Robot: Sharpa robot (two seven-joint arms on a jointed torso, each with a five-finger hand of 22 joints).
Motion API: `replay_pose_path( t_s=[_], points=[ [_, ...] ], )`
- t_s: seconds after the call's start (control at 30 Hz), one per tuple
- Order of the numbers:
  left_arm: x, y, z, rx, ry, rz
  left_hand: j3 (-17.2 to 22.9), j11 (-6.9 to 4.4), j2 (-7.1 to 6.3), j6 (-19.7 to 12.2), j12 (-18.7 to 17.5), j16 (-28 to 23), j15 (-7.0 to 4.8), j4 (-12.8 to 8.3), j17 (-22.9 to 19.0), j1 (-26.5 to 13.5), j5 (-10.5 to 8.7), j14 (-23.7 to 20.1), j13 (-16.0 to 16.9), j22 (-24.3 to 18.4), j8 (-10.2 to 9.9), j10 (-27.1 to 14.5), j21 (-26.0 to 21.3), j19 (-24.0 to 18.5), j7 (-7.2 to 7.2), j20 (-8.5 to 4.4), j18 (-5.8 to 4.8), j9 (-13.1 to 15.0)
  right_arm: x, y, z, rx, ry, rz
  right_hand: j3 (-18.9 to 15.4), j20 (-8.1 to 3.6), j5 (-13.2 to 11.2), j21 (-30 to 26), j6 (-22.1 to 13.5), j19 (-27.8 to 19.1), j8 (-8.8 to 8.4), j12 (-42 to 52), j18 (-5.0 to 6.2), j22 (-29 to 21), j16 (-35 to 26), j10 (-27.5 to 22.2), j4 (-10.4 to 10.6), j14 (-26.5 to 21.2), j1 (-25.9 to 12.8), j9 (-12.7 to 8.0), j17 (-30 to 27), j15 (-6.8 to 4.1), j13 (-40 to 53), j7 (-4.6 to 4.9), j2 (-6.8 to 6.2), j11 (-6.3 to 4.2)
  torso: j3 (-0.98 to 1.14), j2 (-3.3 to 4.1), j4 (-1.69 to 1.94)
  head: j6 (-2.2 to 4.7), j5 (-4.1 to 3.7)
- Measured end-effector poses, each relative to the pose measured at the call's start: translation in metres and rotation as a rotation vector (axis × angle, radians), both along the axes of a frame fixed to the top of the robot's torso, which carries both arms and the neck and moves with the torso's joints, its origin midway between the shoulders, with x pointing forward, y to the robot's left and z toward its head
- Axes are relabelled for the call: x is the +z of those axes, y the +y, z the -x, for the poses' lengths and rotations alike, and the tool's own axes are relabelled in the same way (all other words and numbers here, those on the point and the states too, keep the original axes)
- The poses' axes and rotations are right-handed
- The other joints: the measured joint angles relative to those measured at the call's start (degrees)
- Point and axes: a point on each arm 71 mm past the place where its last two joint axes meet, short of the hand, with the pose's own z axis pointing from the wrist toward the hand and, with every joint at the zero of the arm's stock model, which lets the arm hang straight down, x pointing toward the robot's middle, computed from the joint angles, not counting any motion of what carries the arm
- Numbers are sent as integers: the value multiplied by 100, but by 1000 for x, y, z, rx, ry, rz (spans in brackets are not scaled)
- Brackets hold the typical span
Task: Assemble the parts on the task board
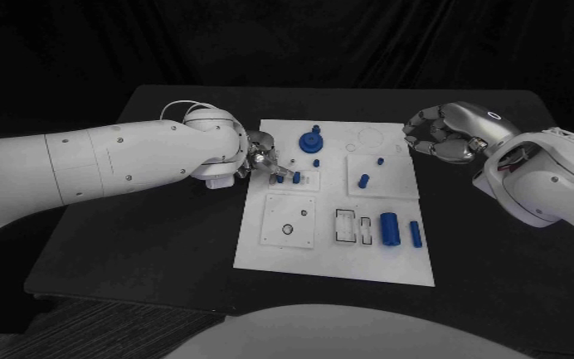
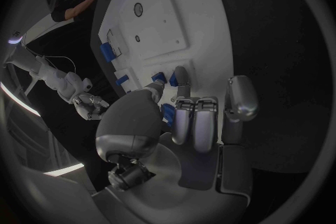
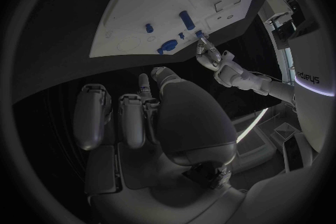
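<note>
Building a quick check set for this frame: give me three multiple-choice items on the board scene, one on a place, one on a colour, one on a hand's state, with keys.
1. Where is the left hand?
A. over the left edge of the white board
B. off the table
C. at the board's near right corner

2. What colour is the large cylinder lying near the board's right side?
A. red
B. blue
C. yellow

3. How is the right hand?
A. gripping the large cylinder
B. pressed flat on the board
C. off the board's far right corner, fingers curled, holding nothing

Key: 1 A, the head view shows its fingers at small blue parts there. 2 B, plainly blue. 3 C, it hangs clear of the board.
</note>
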Motion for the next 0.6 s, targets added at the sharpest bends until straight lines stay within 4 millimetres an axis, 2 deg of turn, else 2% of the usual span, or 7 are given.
replay_pose_path(
  t_s=[0.23,0.33,0.43,0.53,0.6],
  points=[
    [0,1,0,4,-3,2,-105,0,32,-45,0,0,0,8,0,-32,-4,0,0,0,54,0,0,17,4,17,-1,86,0,0,0,0,1,1,0,0,0,0,0,0,0,0,0,0,0,0,0,0,0,0,0,0,1,0,0,0,1,-1,3,0,-14],
    [0,2,0,5,-11,14,-263,0,31,-83,0,0,0,23,0,-183,-44,0,0,0,165,0,0,38,42,37,-2,208,0,0,0,0,2,1,0,0,0,0,0,0,0,0,0,0,0,0,0,0,0,0,0,0,3,0,0,0,0,0,4,0,-17],
    [1,3,1,10,-34,42,-402,0,57,-102,0,0,0,26,0,-210,-44,0,0,-1,254,0,47,100,19,17,-1,314,0,-2,0,-3,2,1,11,0,0,-24,0,0,0,0,0,0,0,0,-11,0,0,0,0,0,2,0,0,0,0,1,4,0,-23],
    [5,7,-1,19,-84,90,-595,0,8,-142,0,0,0,24,0,-265,-44,0,0,-1,379,0,112,152,-20,6,-1,459,0,-4,1,-7,2,2,16,0,0,-34,0,0,0,1,0,0,0,0,-16,0,0,1,0,0,0,0,0,0,-2,3,5,0,-35],
    [14,8,-6,18,-143,138,-788,0,-66,-284,0,0,0,24,0,-338,-67,0,0,-1,409,0,173,202,-19,-4,-1,552,0,-5,1,-8,2,2,16,0,0,-34,0,0,0,1,0,0,0,0,-16,0,0,0,0,0,-2,0,0,0,-3,5,6,0,-42]
  ],
)
